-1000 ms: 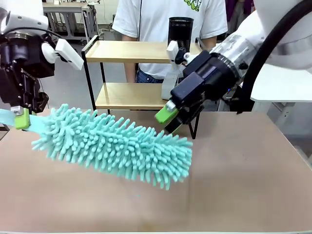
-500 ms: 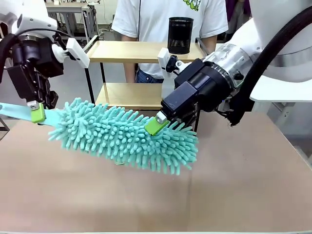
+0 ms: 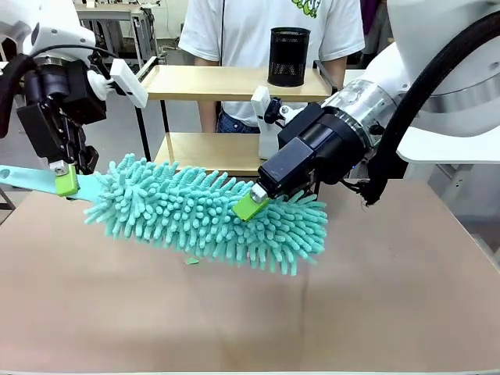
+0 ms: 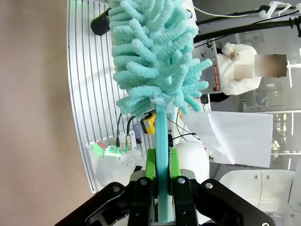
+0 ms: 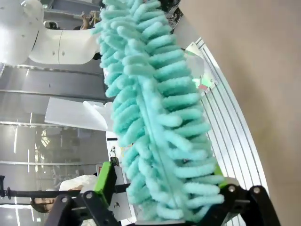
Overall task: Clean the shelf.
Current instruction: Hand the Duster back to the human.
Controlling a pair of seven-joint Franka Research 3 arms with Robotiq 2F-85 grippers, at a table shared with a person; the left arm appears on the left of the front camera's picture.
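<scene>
A fluffy teal duster (image 3: 203,215) hangs slanted well above the brown table (image 3: 375,297), in front of the shelf (image 3: 211,82). My left gripper (image 3: 66,181) is shut on its flat teal handle (image 3: 31,178); in the left wrist view the handle (image 4: 161,141) runs between the green pads of the left gripper (image 4: 161,165) up to the duster's head (image 4: 155,52). My right gripper (image 3: 254,205) reaches in from the right and closes on the head's far end. In the right wrist view the duster (image 5: 150,94) sits between the fingers of the right gripper (image 5: 160,176).
A black mesh cup (image 3: 288,56) stands on the shelf's top board. A person (image 3: 258,31) in a white shirt stands behind the shelf. A small teal scrap (image 3: 191,261) lies on the table under the duster. The table's right and front parts are bare.
The duster shifted right with my left gripper. My right gripper came down onto the head's far end and its fingers closed in from wide open.
</scene>
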